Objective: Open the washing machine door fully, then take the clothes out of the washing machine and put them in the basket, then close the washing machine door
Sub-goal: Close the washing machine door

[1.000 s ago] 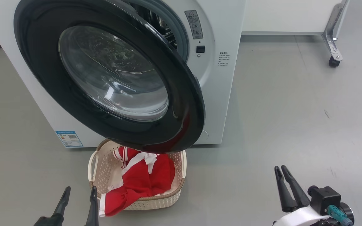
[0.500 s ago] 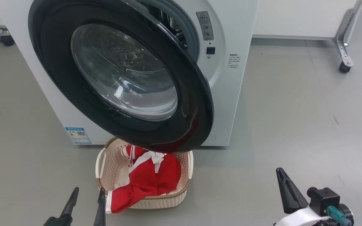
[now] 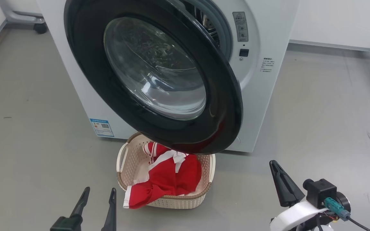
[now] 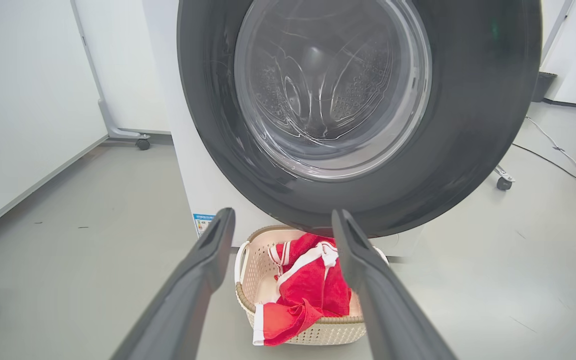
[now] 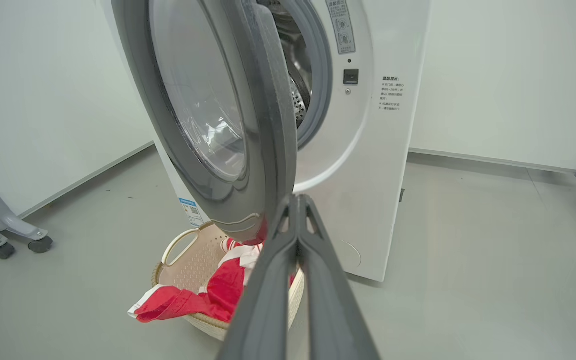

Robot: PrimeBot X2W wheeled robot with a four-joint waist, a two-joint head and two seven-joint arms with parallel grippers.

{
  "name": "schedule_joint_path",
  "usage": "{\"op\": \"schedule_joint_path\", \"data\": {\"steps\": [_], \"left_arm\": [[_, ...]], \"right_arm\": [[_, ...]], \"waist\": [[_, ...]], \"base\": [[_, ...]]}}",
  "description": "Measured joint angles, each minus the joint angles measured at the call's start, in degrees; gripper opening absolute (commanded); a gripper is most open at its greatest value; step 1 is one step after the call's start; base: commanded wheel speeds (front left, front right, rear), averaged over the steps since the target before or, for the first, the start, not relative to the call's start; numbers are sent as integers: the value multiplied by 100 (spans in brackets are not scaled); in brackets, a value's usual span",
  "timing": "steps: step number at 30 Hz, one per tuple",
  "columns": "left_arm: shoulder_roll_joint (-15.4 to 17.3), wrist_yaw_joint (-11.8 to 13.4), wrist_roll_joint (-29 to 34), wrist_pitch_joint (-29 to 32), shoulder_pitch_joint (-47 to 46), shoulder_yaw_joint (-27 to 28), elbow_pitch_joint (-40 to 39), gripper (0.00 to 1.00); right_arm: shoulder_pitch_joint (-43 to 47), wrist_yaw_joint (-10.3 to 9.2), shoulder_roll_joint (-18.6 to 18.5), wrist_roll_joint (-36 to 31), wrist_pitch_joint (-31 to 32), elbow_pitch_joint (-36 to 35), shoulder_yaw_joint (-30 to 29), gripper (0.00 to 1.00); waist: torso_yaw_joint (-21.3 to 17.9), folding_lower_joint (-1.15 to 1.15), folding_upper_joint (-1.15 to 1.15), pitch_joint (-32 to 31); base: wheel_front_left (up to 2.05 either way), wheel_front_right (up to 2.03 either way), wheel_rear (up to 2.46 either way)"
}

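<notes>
Red clothes (image 3: 169, 179) lie in the basket (image 3: 175, 202) at lower centre of the head view, long axis slanting down-left, one end spilling over the near rim. Unloading looks done; closing remains. The washing machine door (image 3: 154, 69) stands open, free edge toward lower right. Left end effector (image 3: 100, 190) is spread wide, empty; right end effector (image 3: 273, 164) pinched together, empty. Next, probably, a push on that edge toward the washing machine (image 3: 268, 96).

Glossy black washing machine door (image 3: 159, 80); perforated plastic basket (image 3: 172, 202); red cloth clothes (image 3: 172, 179).
</notes>
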Motion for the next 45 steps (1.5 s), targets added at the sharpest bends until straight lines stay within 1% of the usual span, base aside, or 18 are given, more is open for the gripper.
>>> {"op": "schedule_joint_path", "data": {"steps": [9,14,16,26,34,38,40,45], "left_arm": [[-19,-16,48,0,-116,-54,-10,100],[-31,-26,48,-1,-221,-113,-19,100],[-38,-26,48,-1,-242,-115,-22,100],[-87,-26,21,-78,-426,-47,-34,100],[-124,-26,-8,-134,-459,-14,-30,100],[-152,-26,-29,-137,-500,-13,-26,100],[-160,-26,-57,-186,-507,-8,-29,100],[-171,-26,-59,-193,-545,-14,-21,100]], "right_arm": [[-500,81,-14,-43,93,107,126,0],[-840,83,-48,-43,127,187,97,0],[-906,83,-59,-43,132,203,73,0],[-1418,85,-323,-42,178,491,-192,0],[-1685,86,-416,-41,178,666,-255,0],[-1809,86,-446,-41,178,721,-307,0],[-1896,122,-471,-41,178,758,-324,0],[-2125,130,-590,-41,178,848,-387,0]], "waist": [[489,0,0,127],[764,0,0,232],[818,0,0,256],[1325,0,0,537],[1481,0,0,722],[1513,0,0,798],[1521,0,0,837],[1527,0,0,934]], "base": [[0,0,0],[0,0,0],[0,0,0],[0,0,0],[0,0,0],[0,0,0],[0,0,0],[0,0,0]]}}
